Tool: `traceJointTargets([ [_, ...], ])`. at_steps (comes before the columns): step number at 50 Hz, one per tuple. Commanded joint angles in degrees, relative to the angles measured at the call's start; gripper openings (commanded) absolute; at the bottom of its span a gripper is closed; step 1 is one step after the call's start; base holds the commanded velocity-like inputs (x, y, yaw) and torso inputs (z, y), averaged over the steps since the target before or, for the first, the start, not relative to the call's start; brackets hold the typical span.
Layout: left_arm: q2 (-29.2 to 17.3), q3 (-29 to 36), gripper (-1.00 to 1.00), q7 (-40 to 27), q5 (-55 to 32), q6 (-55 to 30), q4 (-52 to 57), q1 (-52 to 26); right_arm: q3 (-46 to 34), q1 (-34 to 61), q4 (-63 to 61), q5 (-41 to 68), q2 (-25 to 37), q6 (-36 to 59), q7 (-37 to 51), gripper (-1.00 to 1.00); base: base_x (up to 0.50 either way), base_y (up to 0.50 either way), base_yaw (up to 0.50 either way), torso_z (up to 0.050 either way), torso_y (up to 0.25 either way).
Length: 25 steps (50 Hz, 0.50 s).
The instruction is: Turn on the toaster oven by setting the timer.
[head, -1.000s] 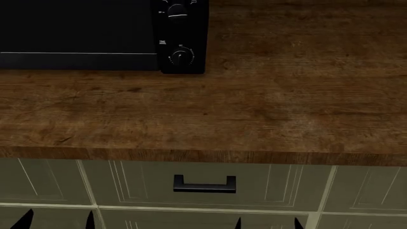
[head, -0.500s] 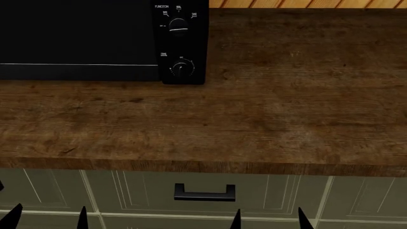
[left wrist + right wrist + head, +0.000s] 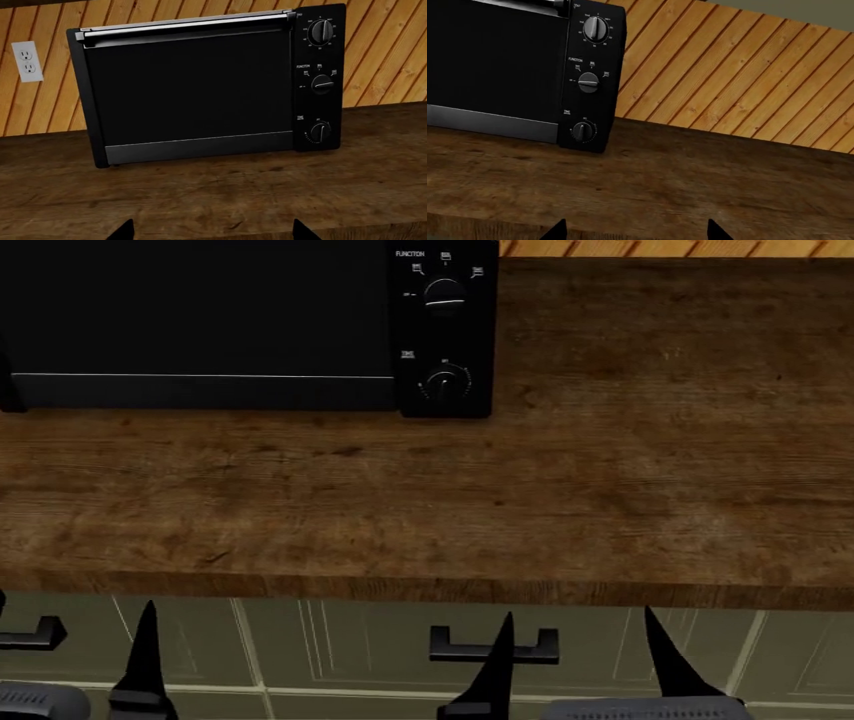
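Note:
The black toaster oven (image 3: pixel 200 310) stands at the back left of the wooden counter (image 3: pixel 534 500). Its timer (image 3: pixel 445 383), the lowest knob, labelled TIME, sits below the FUNCTION knob (image 3: pixel 445 295). In the left wrist view the whole oven (image 3: pixel 193 85) shows, with the timer (image 3: pixel 320 131) at its lower right. In the right wrist view the timer (image 3: pixel 583 131) is at the oven's (image 3: pixel 494 65) near corner. My left gripper (image 3: pixel 212 232) and my right gripper (image 3: pixel 636 231) are both open and empty. Both are in front of the counter's front edge, far from the oven. In the head view the right gripper (image 3: pixel 577 650) is below the counter edge.
A white wall outlet (image 3: pixel 27 61) is left of the oven on the wood-plank wall (image 3: pixel 727 75). Grey-green drawers with black handles (image 3: pixel 491 648) run under the counter edge. Bare counter lies right of the oven.
The head view has shifted: the oven and timer now sit further right in the frame. Both grippers' fingertips have risen higher into view at the bottom.

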Motion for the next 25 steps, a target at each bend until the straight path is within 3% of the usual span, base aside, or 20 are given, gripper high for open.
traceJointTargets([
  [1, -0.8, 0.5, 1.0, -0.5, -0.6, -4.4, 3.7, -1.8, -0.7, 0.6, -1.2, -0.1, 1.0, 0.8, 0.6, 1.0, 0.0, 0.5, 0.0, 0.05, 0.006],
  [21, -1.1, -1.5, 1.0, -1.0, -2.9, -10.0, 5.9, -6.5, -0.3, 4.8, -1.2, 2.1, 0.9, 4.1, 0.5, 1.0, 0.0, 0.5, 0.0, 0.05, 0.006],
  [25, -1.1, -1.9, 1.0, -1.2, -3.2, -11.3, 5.4, -8.7, 1.0, 6.9, 0.7, 3.7, 0.3, 5.8, 0.3, 1.0, 0.0, 0.1, 0.0, 0.05, 0.006],
])
